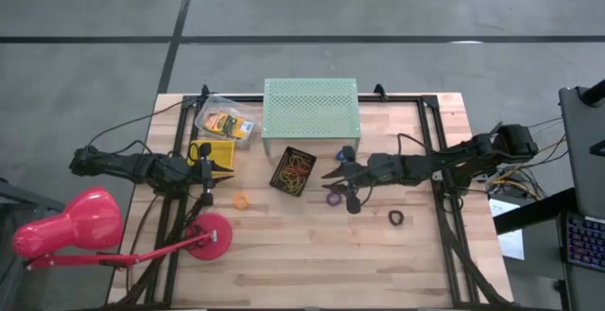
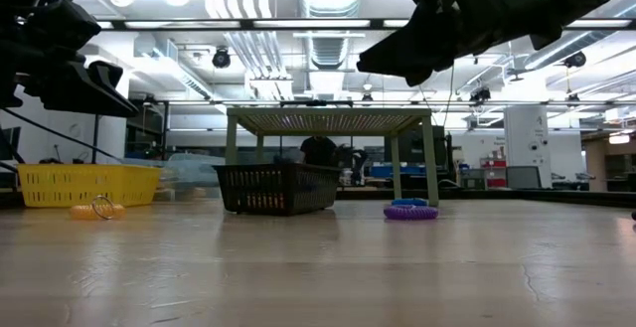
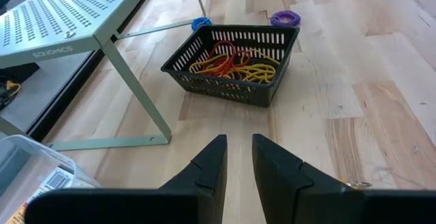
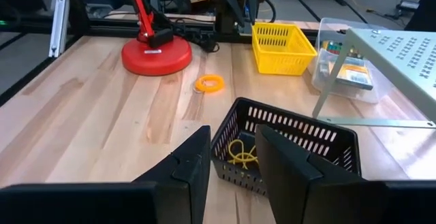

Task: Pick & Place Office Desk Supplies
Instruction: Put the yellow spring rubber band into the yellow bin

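The right gripper (image 1: 333, 172) is hovering just right of the black basket (image 1: 294, 171), its jaws standing a narrow gap apart with nothing showing between them. The left gripper (image 3: 238, 157) is waiting well left of the basket, beside the yellow basket (image 1: 216, 153), its fingers slightly parted and empty.

Red and yellow rubber bands (image 3: 235, 62) are lying tangled inside the basket. A purple ring (image 1: 333, 198) is sitting on the table just right of the basket, under the right arm; a blue ring (image 1: 346, 154) is lying right of the basket, by the leg of the green stand (image 1: 311, 108). A black ring (image 1: 396, 218) is lying farther right of the basket, and an orange ring (image 4: 209, 83) is lying to its left. Small printed boxes (image 1: 228, 122) are showing in a clear tub (image 1: 216, 106) up-left of the basket.

The rings are probably very light, soft and springy, so they are likely to skid or flip when nudged. The purple one looks best taken by pinching across one side of its rim, one finger inside the loop and one outside, pressing down close to the wood. The bands are limp and likely to snag on one another.
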